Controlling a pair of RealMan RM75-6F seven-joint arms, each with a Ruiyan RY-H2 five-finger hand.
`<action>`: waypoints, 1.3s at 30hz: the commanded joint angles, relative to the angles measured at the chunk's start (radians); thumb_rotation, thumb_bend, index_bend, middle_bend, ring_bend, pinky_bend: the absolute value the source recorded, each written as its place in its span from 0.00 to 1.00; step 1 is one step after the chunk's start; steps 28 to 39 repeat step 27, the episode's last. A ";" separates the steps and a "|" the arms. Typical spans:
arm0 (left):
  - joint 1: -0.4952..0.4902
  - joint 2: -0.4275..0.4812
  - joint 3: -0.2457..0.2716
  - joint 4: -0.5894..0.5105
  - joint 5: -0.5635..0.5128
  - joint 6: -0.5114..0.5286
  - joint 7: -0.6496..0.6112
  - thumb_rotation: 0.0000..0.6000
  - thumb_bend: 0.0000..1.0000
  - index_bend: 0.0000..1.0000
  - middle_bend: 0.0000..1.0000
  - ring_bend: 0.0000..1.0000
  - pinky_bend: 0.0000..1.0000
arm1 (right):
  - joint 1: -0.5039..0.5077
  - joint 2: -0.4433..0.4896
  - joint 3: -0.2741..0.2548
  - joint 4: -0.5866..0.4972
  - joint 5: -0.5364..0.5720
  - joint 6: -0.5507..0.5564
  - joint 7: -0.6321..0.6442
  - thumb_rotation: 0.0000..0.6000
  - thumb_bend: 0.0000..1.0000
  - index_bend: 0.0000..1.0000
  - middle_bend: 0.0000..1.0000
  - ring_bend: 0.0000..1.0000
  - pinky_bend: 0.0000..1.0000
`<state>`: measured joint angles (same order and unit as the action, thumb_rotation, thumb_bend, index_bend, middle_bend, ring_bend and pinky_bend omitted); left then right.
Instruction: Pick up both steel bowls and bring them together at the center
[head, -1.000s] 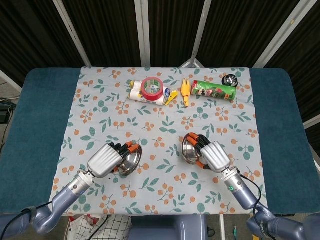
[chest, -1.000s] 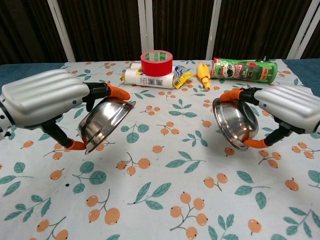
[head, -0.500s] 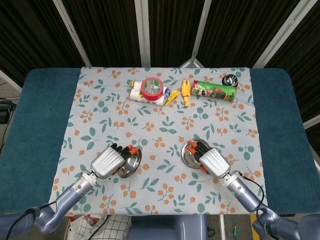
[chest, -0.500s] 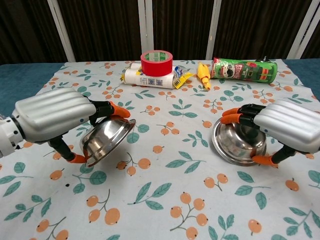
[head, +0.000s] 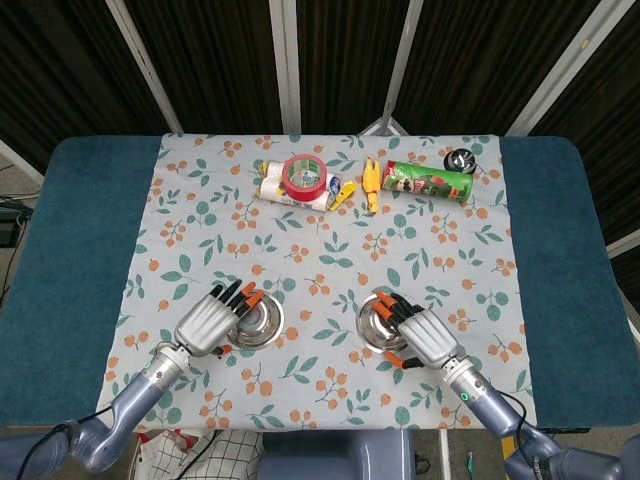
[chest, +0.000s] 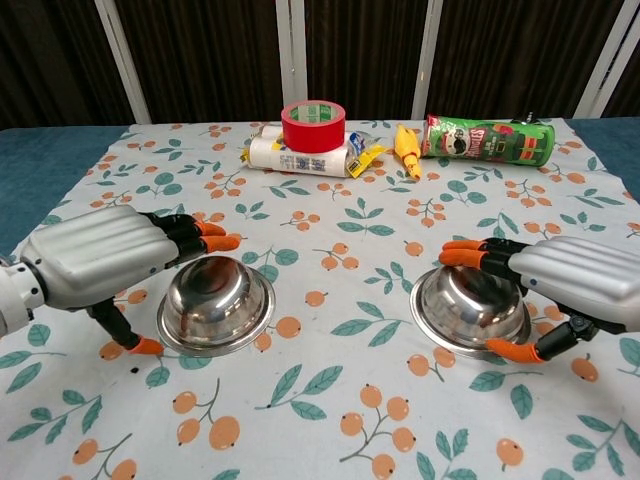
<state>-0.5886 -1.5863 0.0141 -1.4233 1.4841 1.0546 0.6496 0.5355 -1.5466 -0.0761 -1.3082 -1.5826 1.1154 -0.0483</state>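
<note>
Two steel bowls sit upside down and flat on the floral cloth, a gap between them. The left bowl (head: 260, 322) (chest: 216, 299) lies just beside my left hand (head: 205, 322) (chest: 103, 254), whose fingers reach out straight over the bowl's far rim while the thumb hangs off to its outer side, holding nothing. The right bowl (head: 377, 322) (chest: 468, 305) lies by my right hand (head: 425, 338) (chest: 576, 280). That hand's fingers spread over the far rim and its thumb tip hovers at the near rim, without a grip.
Along the far side lie a red tape roll (head: 303, 176) on a white package (head: 283, 190), a yellow toy (head: 371, 185), a green chip can (head: 430, 181) and a small dark round object (head: 461, 159). Teal table surface (head: 80, 250) borders the cloth.
Both hands lowered their tilted bowls onto the cloth and spread their fingers. The bowls went from held and tipped to lying flat.
</note>
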 joint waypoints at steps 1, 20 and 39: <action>0.007 0.011 -0.006 -0.036 -0.023 -0.006 0.028 0.64 0.01 0.00 0.00 0.00 0.23 | -0.001 0.039 -0.003 -0.061 0.013 -0.020 0.007 0.54 0.36 0.00 0.00 0.00 0.32; 0.298 0.268 0.123 -0.194 0.237 0.554 -0.341 0.56 0.03 0.00 0.00 0.00 0.09 | -0.253 0.353 -0.023 -0.370 0.001 0.377 -0.278 0.87 0.36 0.00 0.00 0.00 0.06; 0.476 0.310 0.165 -0.123 0.175 0.720 -0.377 0.63 0.04 0.00 0.00 0.00 0.08 | -0.423 0.368 0.007 -0.323 0.138 0.557 -0.292 0.95 0.36 0.00 0.00 0.00 0.06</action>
